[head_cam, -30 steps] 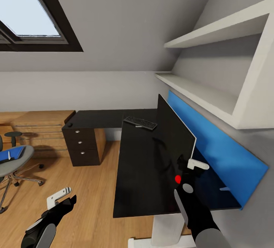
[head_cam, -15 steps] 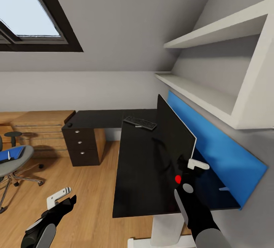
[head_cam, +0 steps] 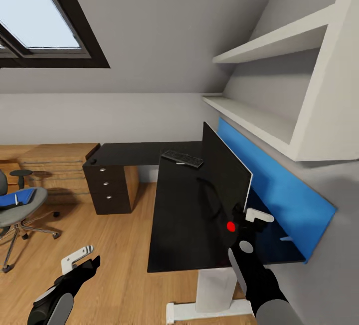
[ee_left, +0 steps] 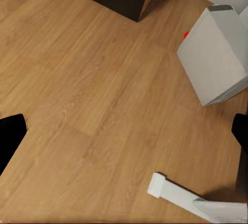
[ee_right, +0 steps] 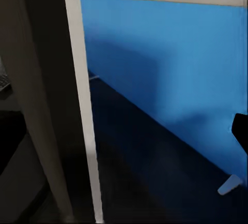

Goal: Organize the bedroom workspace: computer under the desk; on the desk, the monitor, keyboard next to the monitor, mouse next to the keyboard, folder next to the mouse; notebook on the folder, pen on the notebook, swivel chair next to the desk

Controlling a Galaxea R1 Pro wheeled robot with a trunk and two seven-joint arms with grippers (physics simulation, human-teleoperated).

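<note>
Two arms we see from our head, right gripper (head_cam: pixel 248 216) at the monitor (head_cam: pixel 223 175) edge, grip unclear, left gripper (head_cam: pixel 80 260) open over floor (ee_left: pixel 93 95), keyboard (head_cam: pixel 182 158) beyond, wrist reveals blue panel (ee_right: pixel 170 64).

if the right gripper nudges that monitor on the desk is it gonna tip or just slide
The monitor is a tall, thin panel standing upright on the desk, so a push high up would probably tip it. The desk top looks glossy, so a low push may slide it. It looks stiff. The right gripper sits by its near edge.
</note>
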